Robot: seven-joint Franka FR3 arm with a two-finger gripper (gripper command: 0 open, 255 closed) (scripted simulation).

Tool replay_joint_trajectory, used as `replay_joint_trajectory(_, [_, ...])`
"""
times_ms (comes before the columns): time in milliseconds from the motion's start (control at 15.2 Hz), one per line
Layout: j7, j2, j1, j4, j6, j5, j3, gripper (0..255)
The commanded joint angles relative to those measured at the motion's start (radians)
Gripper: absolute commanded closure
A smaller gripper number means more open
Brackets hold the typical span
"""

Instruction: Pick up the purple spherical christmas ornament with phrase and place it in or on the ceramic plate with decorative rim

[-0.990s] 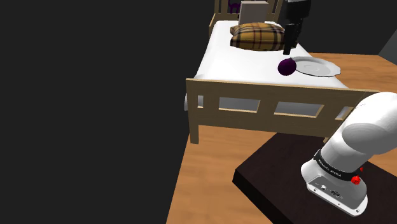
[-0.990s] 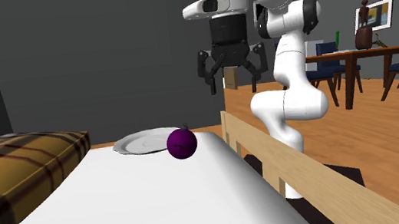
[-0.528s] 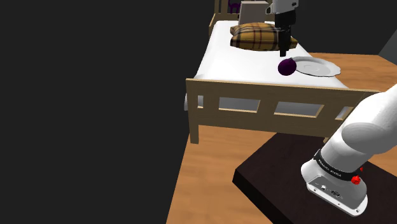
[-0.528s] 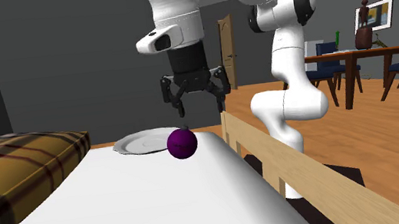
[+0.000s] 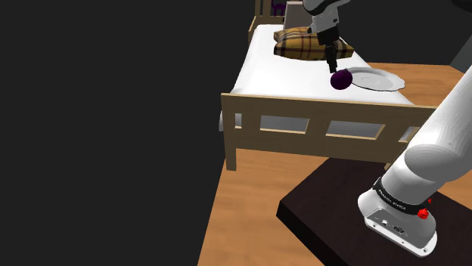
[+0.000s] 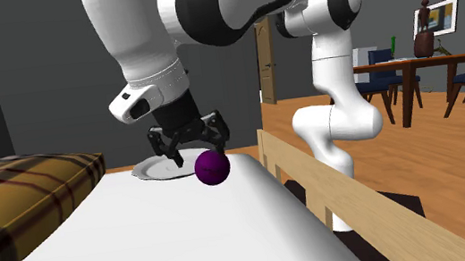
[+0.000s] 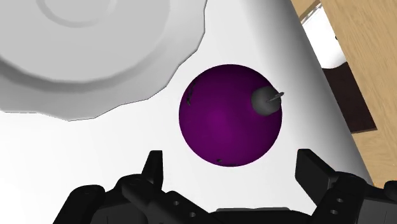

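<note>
A purple ball ornament (image 7: 230, 115) with a small grey cap (image 7: 265, 100) rests on the white bed. It lies right beside the white plate with a scalloped rim (image 7: 95, 57). My black gripper (image 7: 233, 167) hangs open just above the ornament, fingers (image 7: 153, 167) apart on either side and not touching it. From the second exterior view the gripper (image 6: 190, 143) sits low over the ornament (image 6: 211, 166), with the plate (image 6: 161, 168) behind it. The shoulder view has the ornament (image 5: 341, 78) next to the plate (image 5: 376, 78), under the gripper (image 5: 332, 63).
A plaid pillow (image 5: 310, 41) lies at the head of the bed. The wooden footboard rail (image 5: 321, 125) edges the mattress toward my stand (image 5: 355, 223). In the second exterior view, a dining table with blue chairs (image 6: 413, 73) stands far off on the wooden floor.
The arm has swung across and down over the bed, bringing the open gripper from high beside the plate to just above the ornament. The ornament and plate have not moved.
</note>
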Motion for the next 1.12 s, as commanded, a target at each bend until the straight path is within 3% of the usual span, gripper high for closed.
replay_joint_trajectory(0, [-0.009, 0.012, -0.004, -0.014, 0.019, -0.003, -0.003, 0])
replay_joint_trajectory(330, [-0.001, -0.013, -0.009, -0.11, 0.091, -0.013, -0.009, 0])
replay_joint_trajectory(858, [-0.001, -0.013, -0.009, -0.11, 0.091, -0.013, -0.009, 0])
replay_joint_trajectory(924, [-0.001, -0.013, -0.009, -0.11, 0.091, -0.013, -0.009, 255])
replay_joint_trajectory(1056, [-0.002, -0.013, -0.009, -0.11, 0.091, -0.013, -0.009, 255])
